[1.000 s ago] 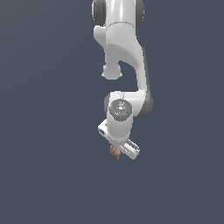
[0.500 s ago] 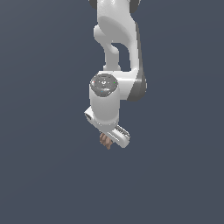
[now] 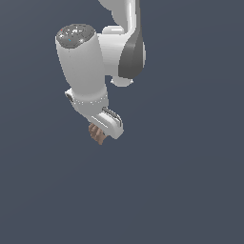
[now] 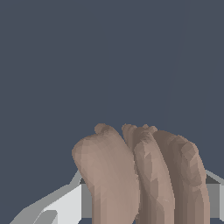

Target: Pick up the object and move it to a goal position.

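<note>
1. Arm: white Franka arm [image 3: 102, 52], entering from the top of the exterior view. Over the last second it has swung toward that view's left and now fills far more of the picture (nearer the camera, by my reading).

2. Hand: the hand [image 3: 102, 127] hangs at the arm's lower end. Its jaws are closed on the object. The wrist view shows grey finger faces pressed in beside the lump, with no gap that can be made out.

3. Object: the object [image 3: 97, 135], a small brown and tan-pink lump with ridged, finger-like lobes. In the exterior view only its lower part shows, poking out beneath the hand. In the wrist view the object [image 4: 140, 175] fills the lower middle of the picture, its lobes standing side by side.

4. Surroundings: plain dark blue-grey ground all round. No worktop edge, shadow or goal marker can be seen, so the height above any surface cannot be told.

5. Change noted: a second ago the object already sat beneath the hand, and it has travelled with the arm since.

6. Bearing on the task: pick-up looks done and the carry is under way. How much travel is left cannot be judged (no goal shown).
</note>
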`<state>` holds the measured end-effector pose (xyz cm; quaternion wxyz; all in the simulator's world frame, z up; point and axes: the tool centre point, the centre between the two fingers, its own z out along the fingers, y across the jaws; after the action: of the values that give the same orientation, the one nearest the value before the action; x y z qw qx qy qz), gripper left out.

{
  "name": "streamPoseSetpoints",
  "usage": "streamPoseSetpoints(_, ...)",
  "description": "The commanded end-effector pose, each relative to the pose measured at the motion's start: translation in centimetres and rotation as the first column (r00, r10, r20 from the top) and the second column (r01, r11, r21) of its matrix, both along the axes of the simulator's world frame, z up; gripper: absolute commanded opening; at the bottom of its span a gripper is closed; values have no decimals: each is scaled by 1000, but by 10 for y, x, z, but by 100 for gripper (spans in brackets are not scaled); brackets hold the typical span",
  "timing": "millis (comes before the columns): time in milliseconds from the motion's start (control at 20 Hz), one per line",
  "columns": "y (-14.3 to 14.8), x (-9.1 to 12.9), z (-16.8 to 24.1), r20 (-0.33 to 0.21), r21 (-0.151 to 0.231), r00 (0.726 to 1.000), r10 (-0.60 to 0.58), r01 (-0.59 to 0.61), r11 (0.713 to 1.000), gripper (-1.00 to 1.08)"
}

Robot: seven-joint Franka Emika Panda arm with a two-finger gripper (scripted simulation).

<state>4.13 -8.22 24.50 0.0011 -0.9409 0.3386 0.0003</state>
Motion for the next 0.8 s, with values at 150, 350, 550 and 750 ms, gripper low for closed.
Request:
streamPoseSetpoints(150,-34,-15,57,0,0,1000,0,0,1000,-100)
streamPoseSetpoints(350,-58,-24,97,0,0,1000,0,0,1000,-100)
streamPoseSetpoints(550,-78,-31,130,0,-1,1000,0,0,1000,-100)
streamPoseSetpoints(750,-92,-35,153,0,-2,1000,1,-1,1000,-100)
